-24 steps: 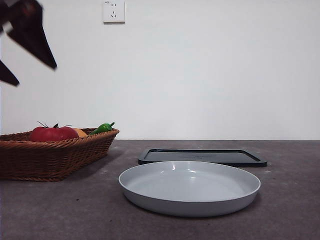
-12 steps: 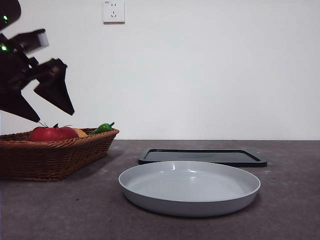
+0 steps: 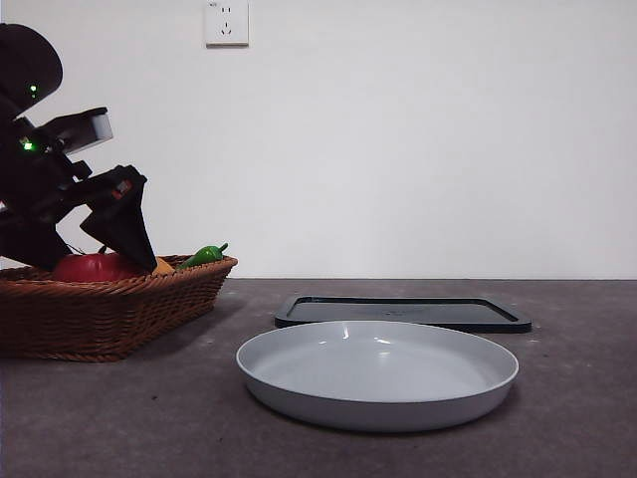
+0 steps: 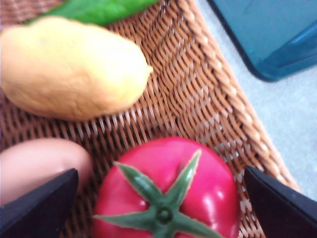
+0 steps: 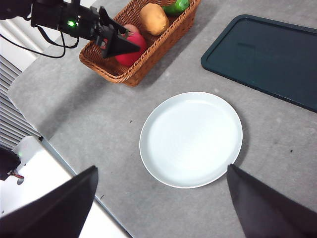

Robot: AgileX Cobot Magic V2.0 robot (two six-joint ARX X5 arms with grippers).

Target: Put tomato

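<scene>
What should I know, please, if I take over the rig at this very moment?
Left end effector: open, jaws either side of the tomato in the wicker basket, not closed on it.
Right end effector: open, waiting high above the white plate, holding nothing.
Done: approach to the tomato.
Left: grasp it, lift it out and put it down. The plate and the dark tray hold nothing.

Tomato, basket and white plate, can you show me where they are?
tomato [image 4: 171, 196]: left wrist view, on its red skin beside the green stem.
basket [image 3: 119, 314]: front view, on its woven side wall.
white plate [image 5: 190, 139]: right wrist view, on its bare middle.
</scene>
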